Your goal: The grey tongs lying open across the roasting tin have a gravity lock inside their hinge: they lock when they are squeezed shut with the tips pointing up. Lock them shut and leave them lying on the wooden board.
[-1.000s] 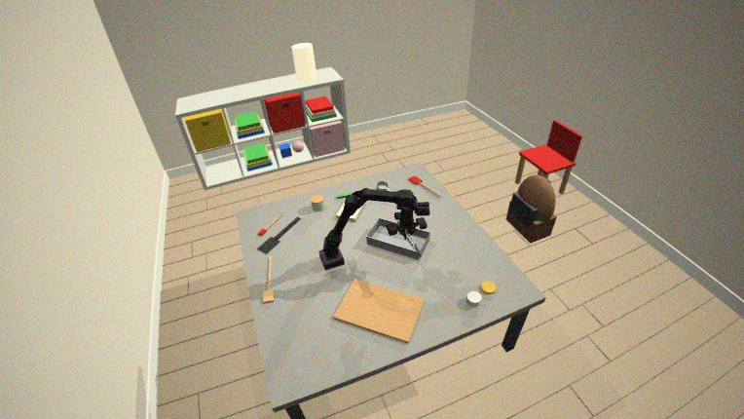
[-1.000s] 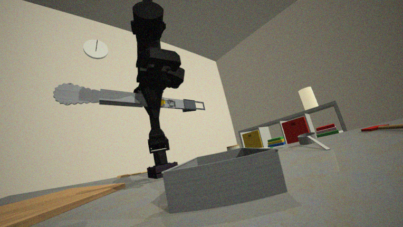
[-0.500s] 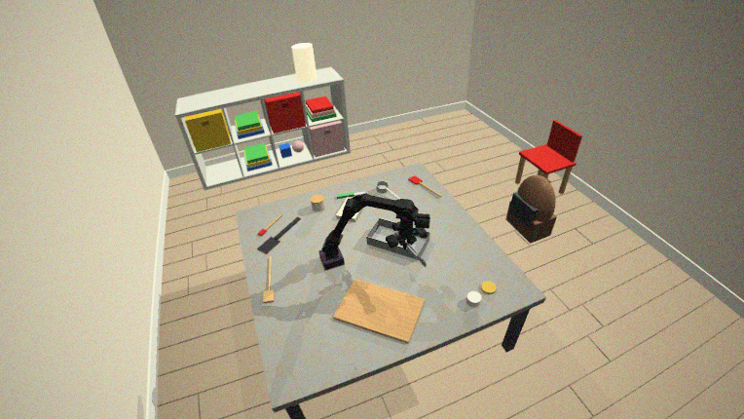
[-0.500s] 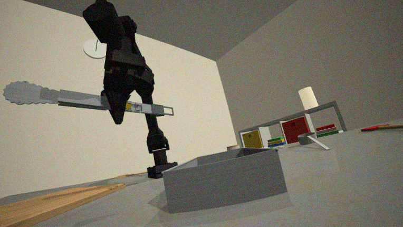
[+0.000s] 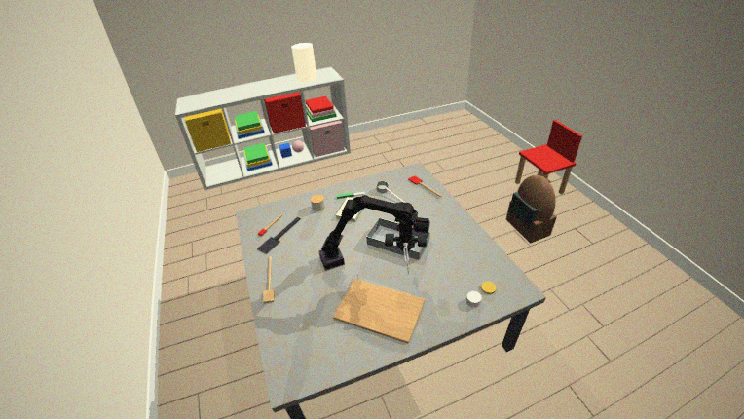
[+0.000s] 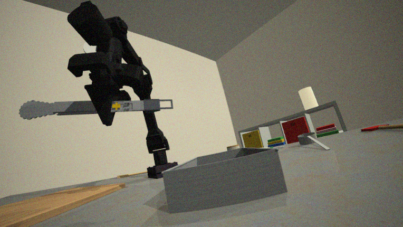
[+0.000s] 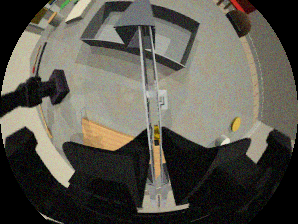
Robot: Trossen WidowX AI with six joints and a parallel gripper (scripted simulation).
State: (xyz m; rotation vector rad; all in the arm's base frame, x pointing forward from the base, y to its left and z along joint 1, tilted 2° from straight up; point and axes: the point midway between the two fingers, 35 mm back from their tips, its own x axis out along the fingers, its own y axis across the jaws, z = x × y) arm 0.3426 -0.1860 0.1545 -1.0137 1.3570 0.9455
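The fingers (image 5: 404, 246) (image 6: 106, 112) gripped the grey tongs (image 5: 407, 258) (image 6: 82, 106) (image 7: 144, 65) above the bench (image 5: 312, 343) (image 6: 310, 180) (image 7: 210, 100), off the wooden board (image 5: 382, 311) (image 6: 61, 198) (image 7: 102, 135). A yellow cross marked the tongs beside small dark markings, too unclear to read.

Arm, black, one: mine. Base (image 5: 332, 258) (image 6: 157, 170) (image 7: 59, 86) at the middle of the overhead frame, standing on the tabletop. Upper links: rising from the base, then arched over toward the right in that frame. Forearm: near the overhead frame's centre, sloping slightly down to the right. Wrist: bent downward. Claw (image 5: 405, 245) (image 6: 105, 112) (image 7: 156, 129), one: raised in the left half of the exterior frame, pointing down, fingers closed on something. Finger pair: black, tapering, spread across the lower wrist frame.
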